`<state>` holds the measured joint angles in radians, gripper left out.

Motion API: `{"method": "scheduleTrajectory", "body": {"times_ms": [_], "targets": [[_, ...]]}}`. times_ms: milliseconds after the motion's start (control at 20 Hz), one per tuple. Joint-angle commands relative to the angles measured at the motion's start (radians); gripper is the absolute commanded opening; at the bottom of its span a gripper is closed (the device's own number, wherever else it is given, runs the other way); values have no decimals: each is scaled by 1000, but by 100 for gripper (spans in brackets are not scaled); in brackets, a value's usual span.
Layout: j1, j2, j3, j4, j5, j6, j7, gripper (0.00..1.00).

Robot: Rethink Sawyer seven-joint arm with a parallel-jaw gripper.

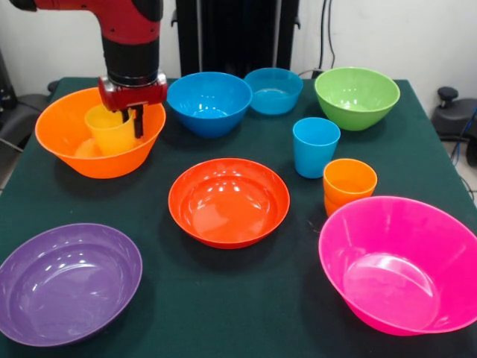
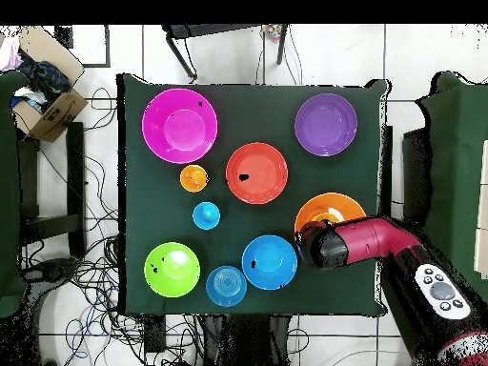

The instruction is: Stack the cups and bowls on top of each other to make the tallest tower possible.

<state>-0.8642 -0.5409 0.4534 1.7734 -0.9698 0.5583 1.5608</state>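
Gripper [image 1: 133,113] sat over big orange bowl [image 1: 99,136] at far left of tabletop [image 1: 223,298], fingers [image 1: 139,123] clamped on yellow cup [image 1: 110,128] rim inside that bowl, blue cup [image 1: 315,146] and nested orange cups [image 1: 349,184] right of centre, other bowls spread apart, unstacked.

Bright, even light from overhead in both views. Front view: soft white glare patches inside the purple bowl [image 1: 68,280], red-orange bowl [image 1: 229,201] and pink bowl [image 1: 402,265], toward the lower frame. Shadows faint and short on the dark green worktop [image 1: 223,313], pooled close beneath each bowl. Focus crisp from lower edge to upper edge; no motion blur on the arm [image 1: 130,33], upper left. Overhead view: flatter light, little glare, white floor near washed out.
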Motion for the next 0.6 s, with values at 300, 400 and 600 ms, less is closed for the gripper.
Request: {"method": "scheduleTrajectory", "body": {"times_ms": [300,400,600], "targets": [[20,30,54,-51,-86,18,-247,0],[18,33,57,-57,-86,20,-257,0],[21,29,54,-64,-90,28,-262,0]]}}
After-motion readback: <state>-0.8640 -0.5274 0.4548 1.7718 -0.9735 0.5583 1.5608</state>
